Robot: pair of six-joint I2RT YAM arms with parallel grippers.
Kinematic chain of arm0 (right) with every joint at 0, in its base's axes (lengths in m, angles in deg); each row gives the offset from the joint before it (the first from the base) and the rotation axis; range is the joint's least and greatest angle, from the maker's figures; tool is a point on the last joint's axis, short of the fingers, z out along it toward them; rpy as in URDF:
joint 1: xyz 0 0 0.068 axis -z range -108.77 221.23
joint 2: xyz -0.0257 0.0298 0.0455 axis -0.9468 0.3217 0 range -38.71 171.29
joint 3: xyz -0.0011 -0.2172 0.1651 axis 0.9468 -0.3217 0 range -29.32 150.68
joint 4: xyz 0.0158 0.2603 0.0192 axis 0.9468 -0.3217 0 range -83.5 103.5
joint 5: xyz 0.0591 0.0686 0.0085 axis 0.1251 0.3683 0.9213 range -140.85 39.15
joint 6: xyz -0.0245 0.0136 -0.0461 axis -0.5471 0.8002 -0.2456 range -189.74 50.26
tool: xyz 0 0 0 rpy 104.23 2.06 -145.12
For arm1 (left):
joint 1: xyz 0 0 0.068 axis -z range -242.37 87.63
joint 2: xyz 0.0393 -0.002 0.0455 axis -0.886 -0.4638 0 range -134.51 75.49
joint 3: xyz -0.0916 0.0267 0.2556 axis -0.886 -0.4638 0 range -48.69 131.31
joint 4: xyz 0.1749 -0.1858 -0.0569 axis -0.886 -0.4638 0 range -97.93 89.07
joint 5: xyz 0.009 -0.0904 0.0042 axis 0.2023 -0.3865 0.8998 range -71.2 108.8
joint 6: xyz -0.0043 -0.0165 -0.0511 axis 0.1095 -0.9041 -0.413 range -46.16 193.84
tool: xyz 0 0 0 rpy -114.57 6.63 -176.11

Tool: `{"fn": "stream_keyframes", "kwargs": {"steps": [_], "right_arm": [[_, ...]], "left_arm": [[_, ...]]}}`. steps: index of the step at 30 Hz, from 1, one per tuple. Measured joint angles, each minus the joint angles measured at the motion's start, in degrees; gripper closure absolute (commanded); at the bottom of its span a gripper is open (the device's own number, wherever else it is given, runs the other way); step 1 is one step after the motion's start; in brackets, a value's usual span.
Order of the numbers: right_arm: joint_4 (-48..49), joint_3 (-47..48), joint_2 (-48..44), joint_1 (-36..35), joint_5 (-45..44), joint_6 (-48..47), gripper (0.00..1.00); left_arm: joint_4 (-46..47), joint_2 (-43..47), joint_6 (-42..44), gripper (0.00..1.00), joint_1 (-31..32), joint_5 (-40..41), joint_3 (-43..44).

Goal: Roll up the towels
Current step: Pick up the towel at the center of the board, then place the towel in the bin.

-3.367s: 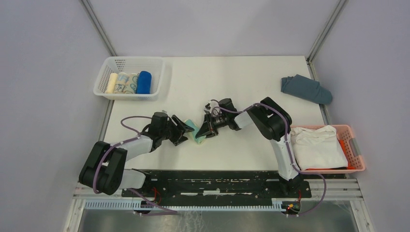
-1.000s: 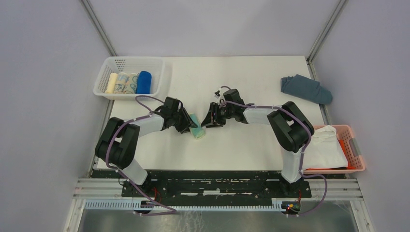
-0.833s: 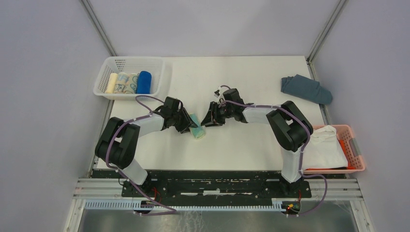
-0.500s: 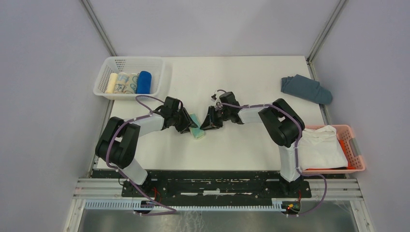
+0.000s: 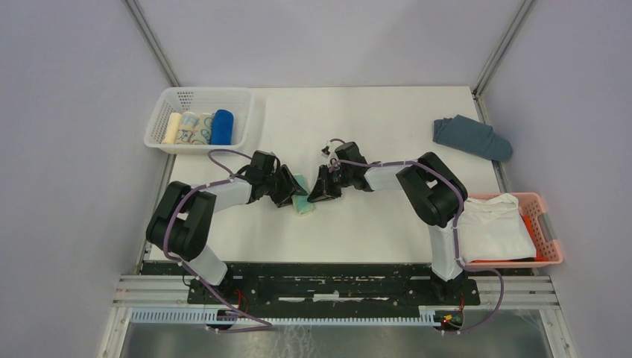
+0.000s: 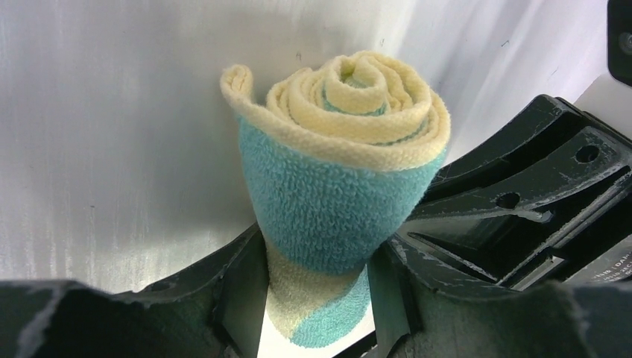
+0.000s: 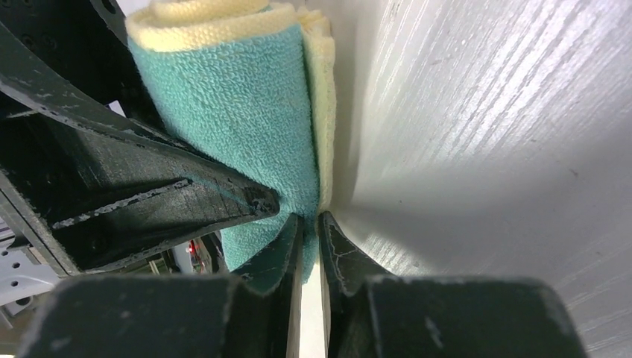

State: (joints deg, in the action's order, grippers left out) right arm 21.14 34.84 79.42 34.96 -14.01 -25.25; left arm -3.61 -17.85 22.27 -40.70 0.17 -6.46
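Observation:
A pale yellow and teal towel, rolled into a cylinder, lies on the white table between my two grippers. In the left wrist view the roll sits between the left gripper's fingers, which press against both of its sides. My left gripper reaches it from the left. My right gripper comes from the right. Its jaws are nearly together and pinch the teal outer edge of the towel. A royal blue towel lies rolled in the white basket.
The white basket at the back left holds several rolled cloths. A slate grey-blue cloth lies at the back right. A pink basket with a white cloth stands at the right edge.
My right gripper has slid a little toward the back beside the roll and closed on its outer edge. The left gripper's jaws have narrowed a little around the roll, and the left arm has barely moved.

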Motion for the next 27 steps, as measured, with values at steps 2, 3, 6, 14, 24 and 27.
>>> {"fn": "stream_keyframes", "kwargs": {"steps": [2,3,6,14,24,27], "right_arm": [[-0.44,0.24,0.02,-0.02,0.00,0.00,0.83],[-0.74,0.35,0.02,-0.04,0.00,-0.02,0.83],[-1.66,0.70,0.02,-0.04,-0.02,-0.46,0.80],[-10.03,1.09,-5.09,-1.11,-5.16,-7.17,0.60],[-30.03,-1.18,-24.61,-1.53,-12.66,-20.48,0.40],[-33.94,-2.21,-28.13,-1.33,-15.13,-23.34,0.35]], "left_arm": [[0.55,-0.15,-0.13,0.50,0.42,0.37,-0.04],[0.81,-0.35,-0.24,0.54,0.59,0.50,-0.04],[1.36,-1.09,-0.42,0.61,0.70,0.74,0.13],[-6.21,-1.27,2.82,0.71,1.57,4.66,4.92],[-25.86,-1.29,19.45,0.79,-10.43,9.53,30.10],[-29.07,-2.47,24.30,0.79,-14.34,9.31,39.54]]}}
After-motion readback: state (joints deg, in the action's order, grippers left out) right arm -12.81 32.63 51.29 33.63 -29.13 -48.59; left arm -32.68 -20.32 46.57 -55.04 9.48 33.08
